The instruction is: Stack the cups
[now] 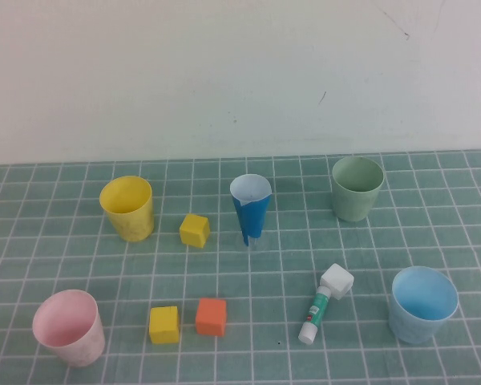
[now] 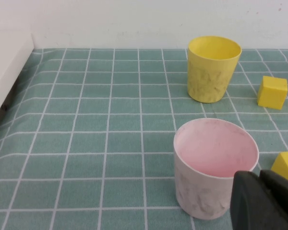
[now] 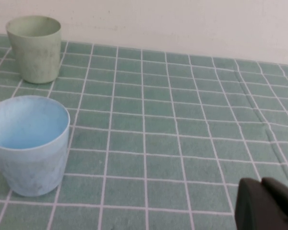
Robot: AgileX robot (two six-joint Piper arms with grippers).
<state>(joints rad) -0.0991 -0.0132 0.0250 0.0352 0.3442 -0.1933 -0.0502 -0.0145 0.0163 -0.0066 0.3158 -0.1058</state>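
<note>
Nothing is stacked yet: the five cups stand upright and well apart on the bench (image 1: 433,180). A sound first move is to part the left tool (image 2: 265,201) and take the pink cup (image 1: 69,327) by its rim, lifting straight up so it clears the yellow block (image 1: 164,324) beside it (the cup looks light and easy to tip), then carry it over the yellow cup (image 1: 127,208). Both tools are pressed together, holding nothing. The right tool (image 3: 268,205) hangs near the light blue cup (image 1: 422,304), with the pale green cup (image 1: 357,188) beyond.

No readable writing anywhere; the glue stick (image 1: 318,308) carries a green label, but its print is too small to make out.
</note>
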